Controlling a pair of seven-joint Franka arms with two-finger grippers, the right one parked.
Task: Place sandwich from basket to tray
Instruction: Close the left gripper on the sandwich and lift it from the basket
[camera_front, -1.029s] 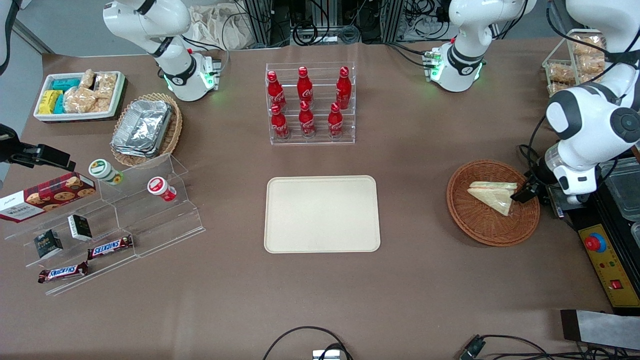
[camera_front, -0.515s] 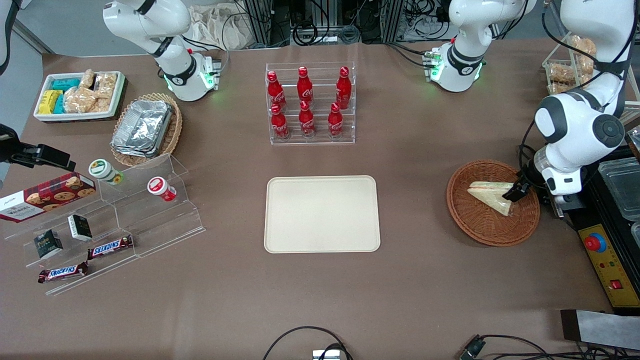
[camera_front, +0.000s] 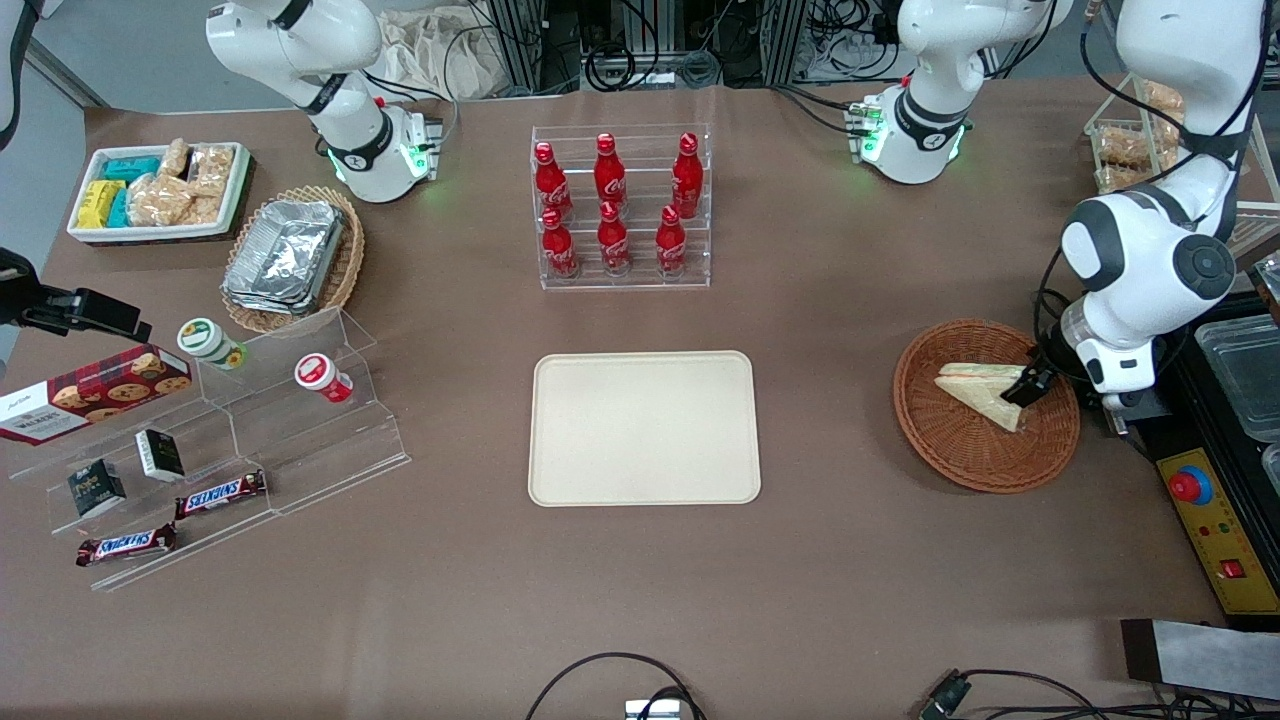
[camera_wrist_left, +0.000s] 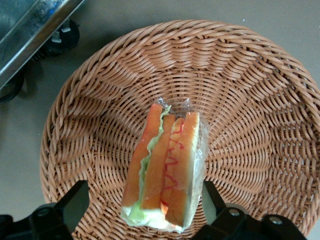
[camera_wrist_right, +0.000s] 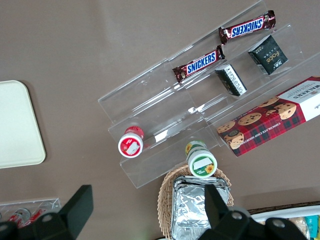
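Black gripper spread wide, one finger either side of the sandwich, not pinching yet. Sandwich lying in the basket, toward the working arm's end. Nothing moved so far: grasp, lift, carry, release all left. Low wicker rim to clear, then open table to the tray.

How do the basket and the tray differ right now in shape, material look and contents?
The basket is round, reddish-brown wicker; the tray is a smooth cream rectangle with rounded corners. The basket holds the wrapped sandwich, while the tray holds nothing. The open gripper straddles the sandwich in the basket, far from the tray. Both are shallow and rest flat on the table.
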